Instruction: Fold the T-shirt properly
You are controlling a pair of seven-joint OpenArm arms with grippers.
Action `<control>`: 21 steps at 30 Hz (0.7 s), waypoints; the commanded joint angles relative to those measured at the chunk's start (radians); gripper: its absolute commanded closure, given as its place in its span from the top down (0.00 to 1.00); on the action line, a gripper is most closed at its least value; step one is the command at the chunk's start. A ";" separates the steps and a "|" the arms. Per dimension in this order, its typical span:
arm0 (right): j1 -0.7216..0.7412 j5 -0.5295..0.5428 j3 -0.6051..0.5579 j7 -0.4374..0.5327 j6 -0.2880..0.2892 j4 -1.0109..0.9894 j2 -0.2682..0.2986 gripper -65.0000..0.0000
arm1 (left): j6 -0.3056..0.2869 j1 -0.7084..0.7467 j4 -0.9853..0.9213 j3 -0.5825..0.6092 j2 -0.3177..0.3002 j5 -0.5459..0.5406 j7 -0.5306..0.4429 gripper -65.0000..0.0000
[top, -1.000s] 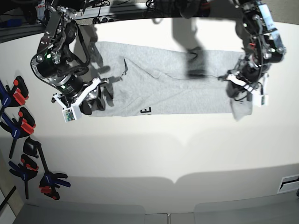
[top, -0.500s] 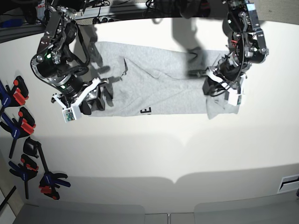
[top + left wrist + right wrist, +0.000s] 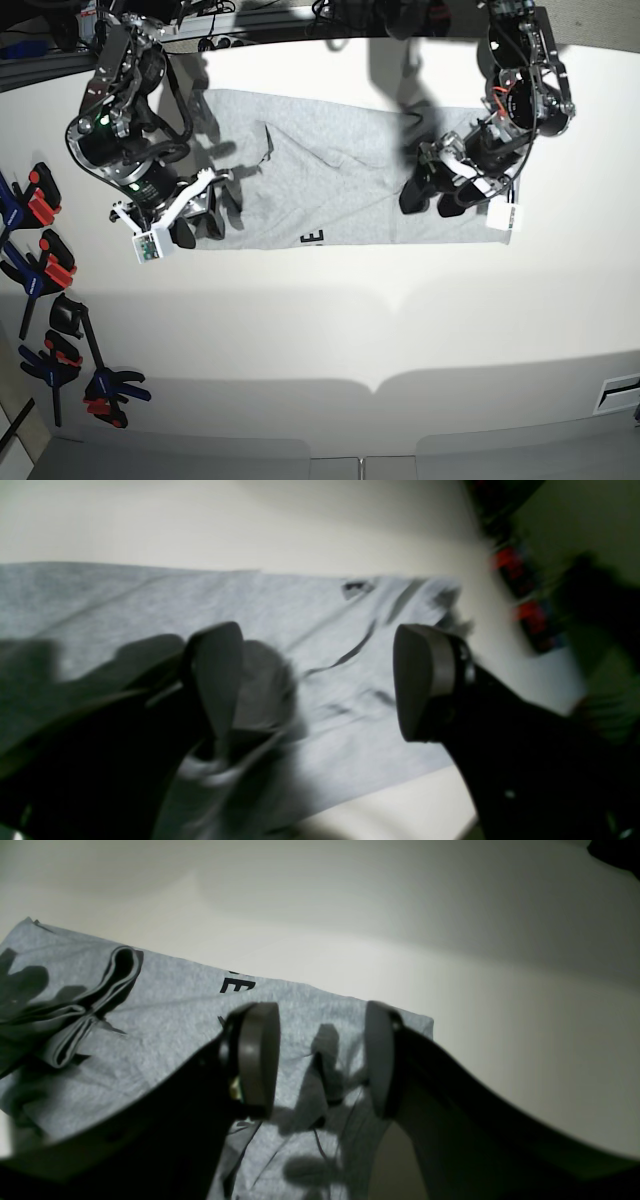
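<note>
The light grey T-shirt [image 3: 330, 190] lies flat on the white table [image 3: 330, 330] as a long strip. A black letter "E" [image 3: 314, 238] shows at its near edge. My left gripper [image 3: 432, 197] hovers over the shirt's right part, jaws wide apart. In the left wrist view [image 3: 317, 680] the image is blurred and grey cloth [image 3: 300, 610] bunches by one finger. My right gripper [image 3: 200, 220] is open over the shirt's left end. In the right wrist view [image 3: 317, 1060] it is above the cloth [image 3: 175, 1015], beside a folded sleeve [image 3: 90, 1005].
Several black, red and blue spring clamps [image 3: 40, 260] lie along the table's left edge. Cables and dark gear [image 3: 250, 20] run along the back edge. The table's front half [image 3: 350, 350] is bare white surface.
My left arm has moved leftward along the shirt, dragging its right end inward. Its jaws now stand apart and the cloth lies flat. The right arm has not moved.
</note>
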 commanded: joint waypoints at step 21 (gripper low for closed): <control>0.000 -0.127 0.012 0.007 -0.003 0.019 0.010 0.59 | -0.051 0.079 0.018 0.002 -0.042 -0.545 0.351 0.67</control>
